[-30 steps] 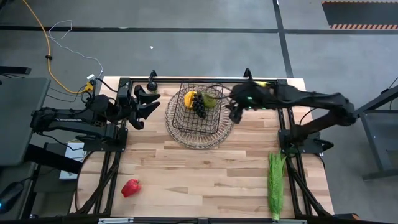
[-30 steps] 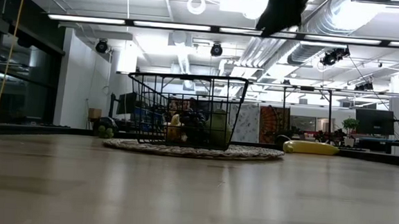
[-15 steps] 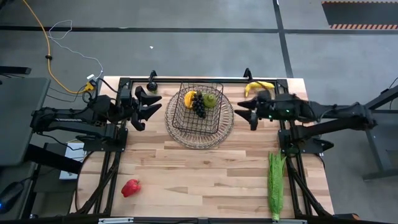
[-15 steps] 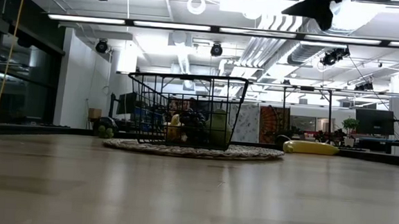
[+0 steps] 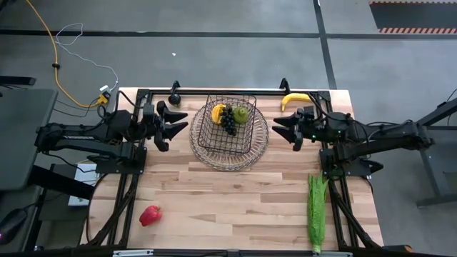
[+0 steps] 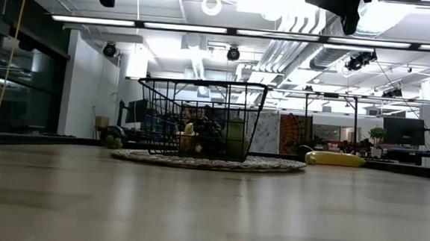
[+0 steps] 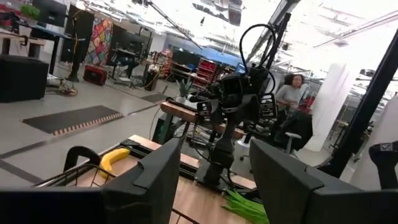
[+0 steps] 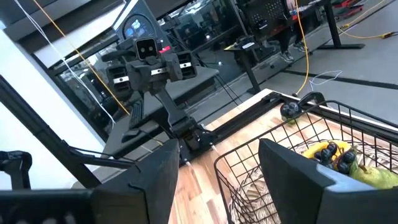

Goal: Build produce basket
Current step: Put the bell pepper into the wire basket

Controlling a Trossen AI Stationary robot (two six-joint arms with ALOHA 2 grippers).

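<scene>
- Toward twelve o'clock on the table (image 5: 235, 200) sits the basket (image 5: 228, 123), holding a yellow-orange fruit (image 5: 216, 113), grapes (image 5: 228, 120) and a green fruit (image 5: 241, 114).
- At the basket's three o'clock hovers the right gripper (image 5: 284, 129), fingers spread, nothing between them.
- At its nine o'clock waits the left gripper (image 5: 176, 120), likewise spread and empty.
- At two o'clock from the basket, on the table's far edge, lies the banana (image 5: 295, 99).
- Down at five o'clock, along the right edge, lies the corn (image 5: 316, 210).
- At seven o'clock, well apart, lies the red pepper (image 5: 150, 215).
</scene>
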